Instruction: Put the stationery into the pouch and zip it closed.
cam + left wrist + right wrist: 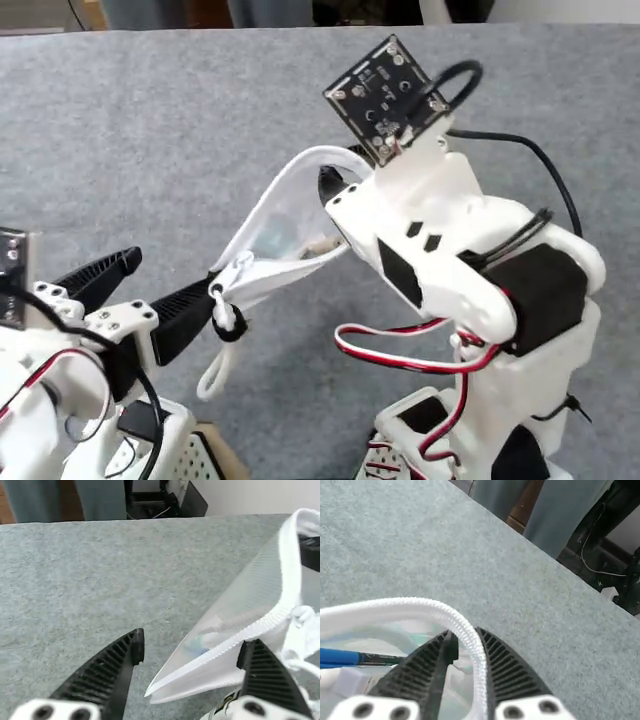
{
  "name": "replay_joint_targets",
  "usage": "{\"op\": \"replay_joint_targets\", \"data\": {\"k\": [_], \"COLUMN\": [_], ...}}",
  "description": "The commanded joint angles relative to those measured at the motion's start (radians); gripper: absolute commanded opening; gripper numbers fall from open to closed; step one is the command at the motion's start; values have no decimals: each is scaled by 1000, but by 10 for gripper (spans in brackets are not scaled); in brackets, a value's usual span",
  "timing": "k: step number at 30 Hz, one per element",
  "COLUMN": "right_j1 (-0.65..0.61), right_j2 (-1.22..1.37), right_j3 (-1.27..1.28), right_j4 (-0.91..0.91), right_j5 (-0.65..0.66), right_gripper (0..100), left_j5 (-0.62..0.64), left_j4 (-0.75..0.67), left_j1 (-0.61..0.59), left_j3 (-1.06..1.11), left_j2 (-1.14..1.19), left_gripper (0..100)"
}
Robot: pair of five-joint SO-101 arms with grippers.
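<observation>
The right pincer was clamped on the zip rim of the translucent pouch, holding it up, with a blue pen inside close beside its jaws. The left pincer gaped around the pouch's zip end. The pouch looked light and floppy, best taken by its stiffer zipper tape or pull cord.

We look steeply down from high over the grey counter and both arms. Our wrist cameras sit close behind the left tool and right tool, facing low across the counter; all share the pouch.
</observation>
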Motion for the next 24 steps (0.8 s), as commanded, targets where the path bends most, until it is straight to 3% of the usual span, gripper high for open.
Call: {"op": "replay_joint_targets", "data": {"k": [1, 10, 18, 24], "right_j1": [-20, 6, 37, 40], "right_j2": [16, 16, 10, 7], "right_j3": [-10, 107, 173, 173], "right_j4": [-23, -107, -153, -147], "right_j5": [-18, -25, -74, -68], "right_gripper": [12, 12, 12, 12], "left_j5": [28, 28, 92, 78], "left_j4": [2, 2, 2, 2], "left_j1": [65, 87, 87, 77], "left_j3": [-54, -114, -48, -30], "left_j2": [17, 15, 15, 8], "left_gripper": [350, 348, 227, 242]}}
